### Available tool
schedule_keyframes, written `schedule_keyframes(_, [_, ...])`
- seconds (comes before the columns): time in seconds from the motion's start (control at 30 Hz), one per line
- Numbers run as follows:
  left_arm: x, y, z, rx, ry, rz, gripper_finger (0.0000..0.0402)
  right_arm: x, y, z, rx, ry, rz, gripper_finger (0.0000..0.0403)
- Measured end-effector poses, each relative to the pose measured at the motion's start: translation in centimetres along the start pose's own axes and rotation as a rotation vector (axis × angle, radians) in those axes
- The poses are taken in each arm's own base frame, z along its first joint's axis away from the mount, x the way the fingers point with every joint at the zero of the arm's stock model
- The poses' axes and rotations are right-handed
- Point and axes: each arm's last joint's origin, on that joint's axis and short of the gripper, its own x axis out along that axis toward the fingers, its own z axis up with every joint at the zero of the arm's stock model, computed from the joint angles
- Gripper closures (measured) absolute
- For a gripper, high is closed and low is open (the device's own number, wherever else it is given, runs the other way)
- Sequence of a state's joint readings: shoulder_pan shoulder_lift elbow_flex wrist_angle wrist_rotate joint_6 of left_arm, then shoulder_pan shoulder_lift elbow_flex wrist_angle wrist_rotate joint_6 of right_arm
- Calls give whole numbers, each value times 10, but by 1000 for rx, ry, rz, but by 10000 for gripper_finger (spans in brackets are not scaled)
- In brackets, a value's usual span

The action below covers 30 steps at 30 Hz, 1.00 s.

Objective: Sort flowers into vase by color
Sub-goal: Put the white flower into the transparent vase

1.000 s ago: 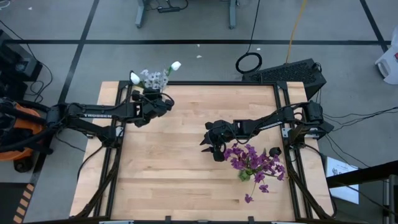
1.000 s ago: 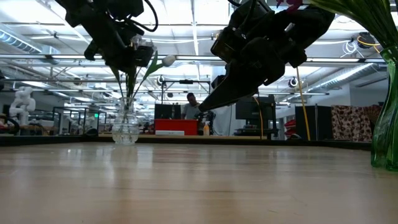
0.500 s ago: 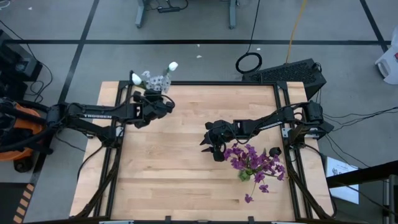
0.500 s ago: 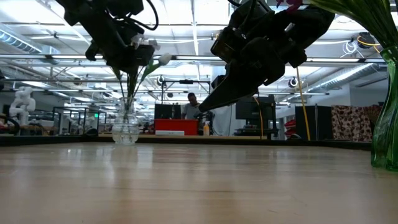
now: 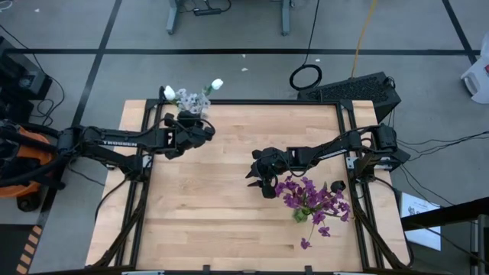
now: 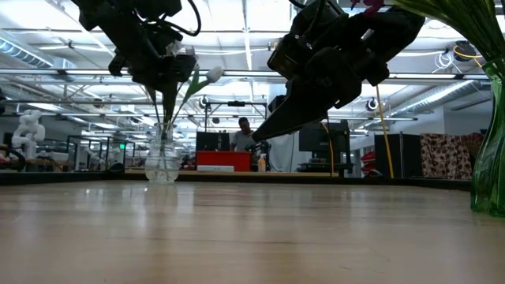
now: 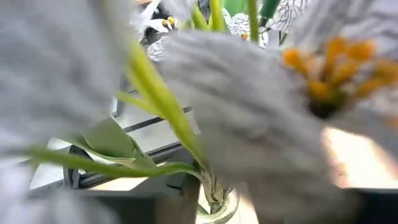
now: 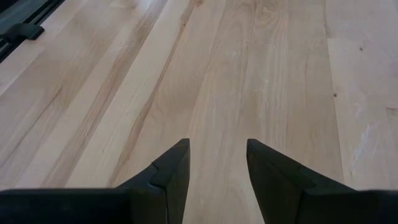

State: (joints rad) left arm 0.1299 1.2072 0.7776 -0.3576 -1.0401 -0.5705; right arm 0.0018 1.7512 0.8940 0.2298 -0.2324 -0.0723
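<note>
White and grey-blue flowers (image 5: 191, 95) fill the clear glass vase (image 6: 162, 162); purple flowers (image 5: 313, 200) (sorted) opposite. Left gripper (image 5: 200, 128) state unclear, right gripper (image 8: 217, 165) parted, empty.

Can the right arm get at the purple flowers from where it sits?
Probably yes. The right gripper, open and empty, hovers over bare table right beside the purple flowers in their vase. Nothing stands between them; the left gripper is far off at the white flowers.

Place: robotics lab, open industrial hall
Ceiling: exposed trusses (image 6: 237, 75), strip lights
Far background: seated person (image 6: 243, 134) at monitors (image 6: 213, 140)
Floor: grey concrete, black tape lines (image 5: 229, 51), loose cables (image 5: 306, 76)
Surface: framed wooden worktop (image 5: 221, 198)
</note>
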Motion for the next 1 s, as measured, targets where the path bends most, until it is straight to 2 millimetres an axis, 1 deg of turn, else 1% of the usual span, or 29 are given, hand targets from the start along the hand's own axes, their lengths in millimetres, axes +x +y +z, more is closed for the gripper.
schedule_keyframes(0.17, [-1, -1, 0, 2, -1, -5, 230, 0, 0, 0, 0, 0, 0, 252])
schedule_keyframes(0.33, [-9, -3, -2, 14, -8, -35, 195, 0, 0, 0, 0, 1, 0, 252])
schedule_keyframes(0.43, [-14, -3, -3, 44, -4, -47, 189, 0, 0, 0, 1, 3, 0, 252])
schedule_keyframes(0.67, [-33, -5, -5, 83, -10, -116, 189, 0, 0, 0, 1, 4, 0, 252])
schedule_keyframes(1.0, [-54, 8, -2, 99, -24, -185, 189, 0, 0, -1, 1, 5, 0, 252])
